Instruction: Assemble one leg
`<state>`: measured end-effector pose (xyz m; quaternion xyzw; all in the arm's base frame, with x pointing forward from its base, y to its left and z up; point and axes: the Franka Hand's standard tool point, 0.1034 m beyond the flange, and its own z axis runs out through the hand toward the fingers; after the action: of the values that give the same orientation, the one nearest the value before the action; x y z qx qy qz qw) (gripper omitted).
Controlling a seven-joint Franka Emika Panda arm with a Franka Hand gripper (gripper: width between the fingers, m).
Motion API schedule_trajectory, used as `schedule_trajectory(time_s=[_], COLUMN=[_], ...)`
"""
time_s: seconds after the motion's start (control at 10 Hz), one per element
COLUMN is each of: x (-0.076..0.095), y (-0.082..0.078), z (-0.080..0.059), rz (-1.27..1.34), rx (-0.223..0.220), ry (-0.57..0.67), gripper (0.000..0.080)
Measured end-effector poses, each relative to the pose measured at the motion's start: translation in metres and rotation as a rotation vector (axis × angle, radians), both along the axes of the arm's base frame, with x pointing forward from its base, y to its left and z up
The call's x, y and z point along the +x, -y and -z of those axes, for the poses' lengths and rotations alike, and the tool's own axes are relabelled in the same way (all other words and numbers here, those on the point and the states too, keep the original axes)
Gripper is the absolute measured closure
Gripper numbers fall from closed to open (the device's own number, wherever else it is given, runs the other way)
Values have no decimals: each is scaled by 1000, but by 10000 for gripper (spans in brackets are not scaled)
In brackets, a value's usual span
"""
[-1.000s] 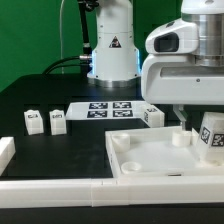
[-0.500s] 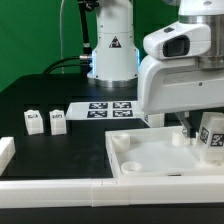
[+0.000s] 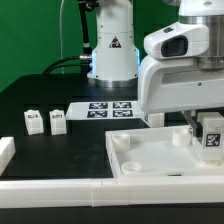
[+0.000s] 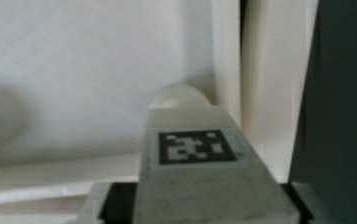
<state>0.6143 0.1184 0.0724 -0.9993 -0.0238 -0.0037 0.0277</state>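
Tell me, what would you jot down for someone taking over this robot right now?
Gripper: shut on the leg, held upright by the near side of the tray, at the exterior view's right.
A spare leg and a second spare leg stand on the table beside the marker board.
Done: leg picked up.
Left: probably seat it in the tray; I cannot tell whether they touch yet.

The leg [image 3: 212, 134] and tray [image 3: 158, 160] look matt white plastic, the table [image 3: 60, 96] matt black.
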Motion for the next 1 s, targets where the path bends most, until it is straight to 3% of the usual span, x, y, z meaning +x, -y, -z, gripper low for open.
schedule_trajectory(time_s=[0.2, 0.4, 0.6, 1.0], x=[1, -2, -1, 5], y=[-1, -6, -5, -4], z=[0, -1, 0, 2], rz=[71, 483, 736, 1245], rx=[2, 6, 4, 81], ry=[2, 34, 33, 18], gripper=[509, 509, 509, 508])
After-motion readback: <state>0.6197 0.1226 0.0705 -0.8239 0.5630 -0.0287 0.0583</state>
